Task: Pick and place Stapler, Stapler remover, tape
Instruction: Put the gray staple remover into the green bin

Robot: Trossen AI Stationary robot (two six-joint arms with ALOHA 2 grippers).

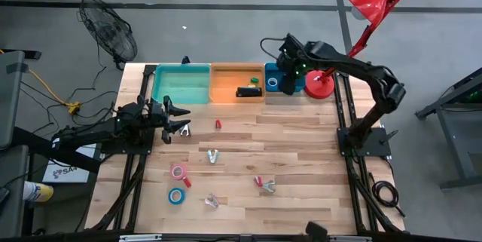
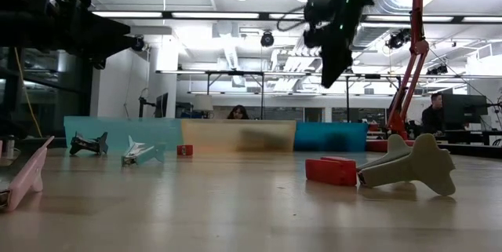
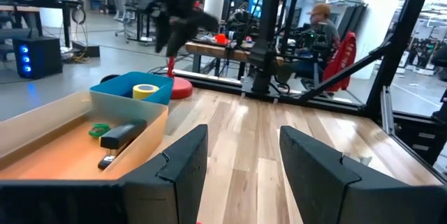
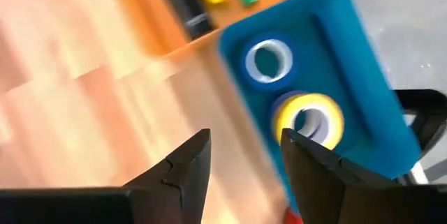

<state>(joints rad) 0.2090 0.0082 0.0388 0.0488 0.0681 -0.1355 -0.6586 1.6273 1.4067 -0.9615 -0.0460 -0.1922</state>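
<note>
arms (image 1: 354, 65): dark, jointed | fingers (image 3: 188, 161): black, angular, wedge-shaped | green lights on right wrist

Left arm is held raised over left side of table, stretched toward middle. Left gripper (image 1: 175, 118) at its tip, fingers (image 3: 183, 160) spread apart, nothing between them

Right arm comes up from right side, bends at elbow, reaches across toward far edge of table. Right gripper (image 1: 288, 81) held high, pointing down. Its fingers (image 4: 187, 165) spread apart too, nothing between them

Both arms well apart from each other
</note>
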